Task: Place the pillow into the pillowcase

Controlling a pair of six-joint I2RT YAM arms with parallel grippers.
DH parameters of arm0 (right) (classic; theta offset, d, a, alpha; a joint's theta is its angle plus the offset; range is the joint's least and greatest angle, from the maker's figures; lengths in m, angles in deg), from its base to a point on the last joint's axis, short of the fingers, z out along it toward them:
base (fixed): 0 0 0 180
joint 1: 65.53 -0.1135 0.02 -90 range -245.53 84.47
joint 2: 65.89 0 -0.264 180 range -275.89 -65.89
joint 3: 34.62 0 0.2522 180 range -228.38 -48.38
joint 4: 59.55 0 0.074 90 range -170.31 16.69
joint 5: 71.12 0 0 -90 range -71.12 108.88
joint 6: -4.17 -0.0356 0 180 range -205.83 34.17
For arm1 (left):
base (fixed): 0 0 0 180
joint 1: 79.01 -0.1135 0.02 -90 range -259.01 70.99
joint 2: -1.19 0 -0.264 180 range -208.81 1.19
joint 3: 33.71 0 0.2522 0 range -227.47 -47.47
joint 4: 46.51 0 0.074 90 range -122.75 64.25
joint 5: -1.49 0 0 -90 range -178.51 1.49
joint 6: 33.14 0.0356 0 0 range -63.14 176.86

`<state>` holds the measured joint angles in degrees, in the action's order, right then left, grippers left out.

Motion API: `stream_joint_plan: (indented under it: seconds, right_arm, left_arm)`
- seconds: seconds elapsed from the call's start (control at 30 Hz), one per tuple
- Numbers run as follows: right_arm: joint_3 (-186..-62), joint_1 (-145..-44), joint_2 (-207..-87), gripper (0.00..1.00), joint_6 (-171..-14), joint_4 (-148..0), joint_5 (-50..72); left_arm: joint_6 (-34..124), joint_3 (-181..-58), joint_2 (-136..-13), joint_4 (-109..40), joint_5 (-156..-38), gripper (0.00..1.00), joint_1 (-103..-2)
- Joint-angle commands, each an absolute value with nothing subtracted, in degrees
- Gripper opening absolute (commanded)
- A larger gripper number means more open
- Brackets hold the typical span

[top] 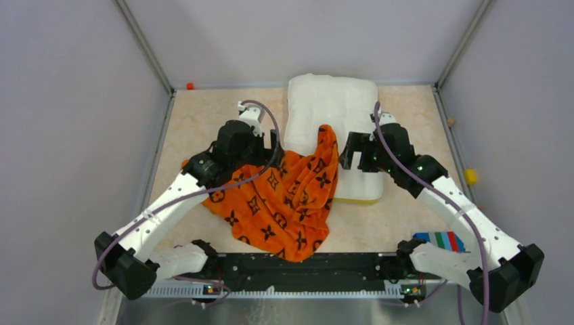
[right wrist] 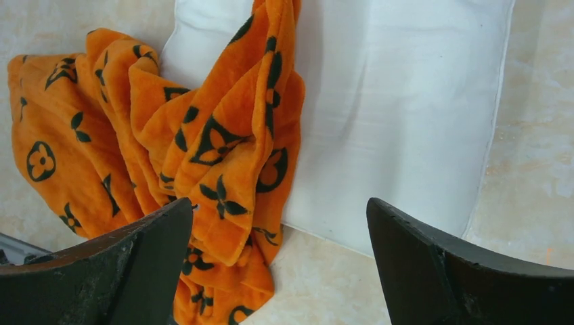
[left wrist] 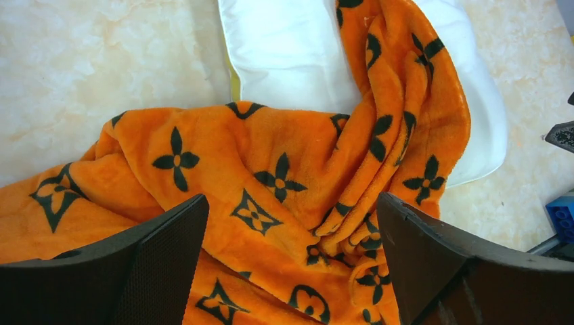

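I am holding my left pincer [left wrist: 290, 203] with its two fingers spread wide and nothing between them. It is hovering well above the crumpled pillowcase [left wrist: 223, 169]. I am holding my right pincer [right wrist: 279, 203] equally wide and empty, over the place where a strip of that cloth is lying across the near part of the pillow [right wrist: 399, 115]. The pillow is lying flat on the table [top: 203, 115] toward the far wall, wholly outside the pillowcase. The rest of the orange cloth is lying in a heap toward the near edge, between my two arms.

Hazards, as I am judging them:

1. The mouth of the pillowcase is not showing in any view. Closing on a random fold is likely pinching both layers together and sealing the opening.
2. My right pincer is hanging over cloth and pillow alike. Closing here is risking a grip on both, so that lifting is dragging the pillow along.
3. The plush cloth is bunching thickly, so a shallow bite is liable to slip out.
4. Pulling the draped strip is liable to shift the pillow.
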<state>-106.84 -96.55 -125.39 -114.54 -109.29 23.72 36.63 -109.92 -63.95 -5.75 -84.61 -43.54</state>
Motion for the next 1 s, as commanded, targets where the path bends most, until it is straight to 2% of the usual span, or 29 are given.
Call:
stream_joint_plan:
  seconds: [0.0, 0.2, 0.43, 0.63, 0.97]
  right_arm:
    - [-106.44, -96.99, -123.47, 0.98, -115.0, -108.14, 24.45]
    - [-106.58, -96.99, -122.86, 0.98, -114.96, -108.51, 25.07]
    - [-107.8, -96.99, -122.52, 0.98, -114.9, -109.71, 27.12]
    - [-109.07, -96.02, -122.14, 0.98, -116.85, -112.04, 31.46]
    - [-103.41, -93.16, -119.95, 0.99, -119.06, -111.78, 35.47]
  left_arm:
    - [37.39, -110.0, -63.01, -7.97, -85.45, 0.99, -43.46]
    - [37.59, -108.86, -63.32, -9.88, -91.01, 0.99, -43.18]
    - [36.25, -110.02, -67.14, -12.58, -89.1, 0.99, -38.25]
    - [35.8, -116.01, -79.2, -16.37, -86.49, 0.99, -32.49]
    - [33.77, -128.86, -99.2, -17.78, -80.21, 0.97, -30.54]
